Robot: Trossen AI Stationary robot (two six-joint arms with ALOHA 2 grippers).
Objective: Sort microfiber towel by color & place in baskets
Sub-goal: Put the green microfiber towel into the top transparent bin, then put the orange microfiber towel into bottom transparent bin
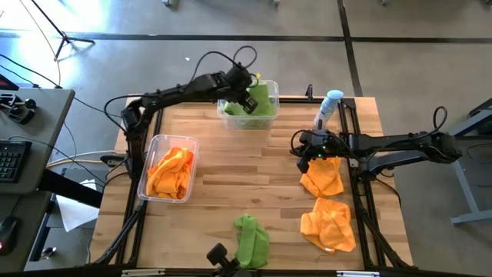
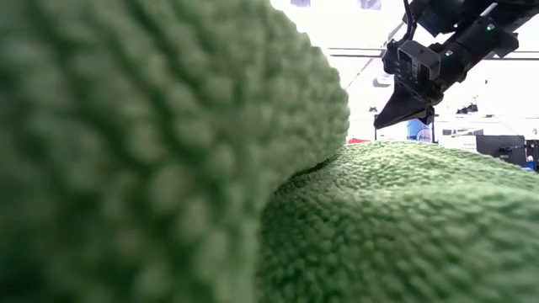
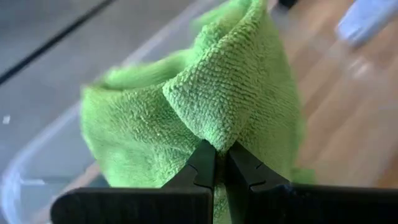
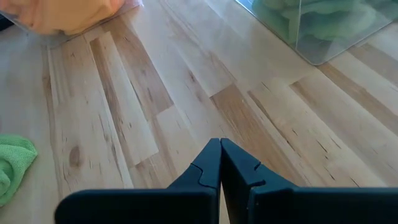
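Observation:
My left gripper is over the far clear basket and is shut on a lime green towel there. My right gripper is shut and empty. It hangs over bare wood just left of an orange towel, and its wrist view shows shut fingertips with nothing between them. A second orange towel lies near the front right. Another green towel lies at the near edge and fills the low view. The left clear basket holds orange towels. My left gripper pinches a bunched fold of the green towel between its two fingertips. It comes slanting from above over the far basket. The towel spreads out beyond the fingers, inside the basket's clear rim. I cannot tell whether its lower end rests on the basket floor.
A pale spray bottle with a blue cap stands at the far right, close to my right arm. The middle of the wooden table is bare. A black camera mount sits at the near edge beside the green towel.

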